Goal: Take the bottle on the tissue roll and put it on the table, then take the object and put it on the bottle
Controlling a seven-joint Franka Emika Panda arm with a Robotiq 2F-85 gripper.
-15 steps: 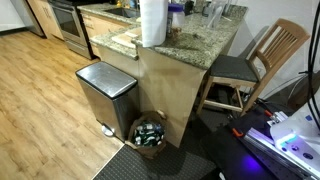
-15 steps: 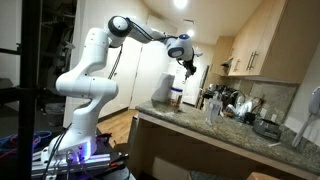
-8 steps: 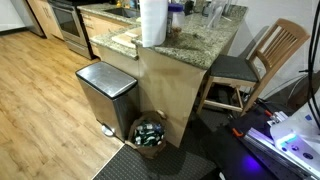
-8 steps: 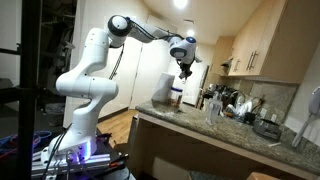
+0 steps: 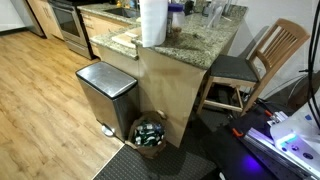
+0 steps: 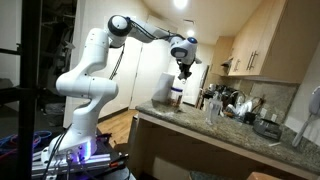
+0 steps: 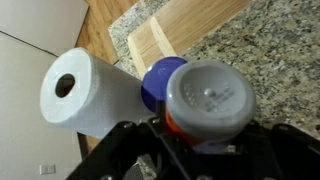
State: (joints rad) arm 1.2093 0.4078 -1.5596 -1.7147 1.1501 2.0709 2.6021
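Wrist view: gripper (image 7: 200,140) jaws clamped on the bottle (image 7: 210,98), which sits squarely between them, grey end toward camera, held clear above the table (image 7: 285,40). Just beyond it is a blue-topped container (image 7: 160,78), then the tissue roll (image 7: 80,92) upright at the table's edge, and farthest a wooden board (image 7: 195,25).

table (image 5: 200,45): speckled granite | on it: tissue roll (image 5: 153,22) upright, wooden board (image 7: 190,30), blue-lidded container (image 7: 157,80)

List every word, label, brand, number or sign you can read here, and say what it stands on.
None can be read.
Raised marks on the cap of the grey-capped round plastic bottle: too blurred to read.
The tall white paper tissue roll: plain, no text.
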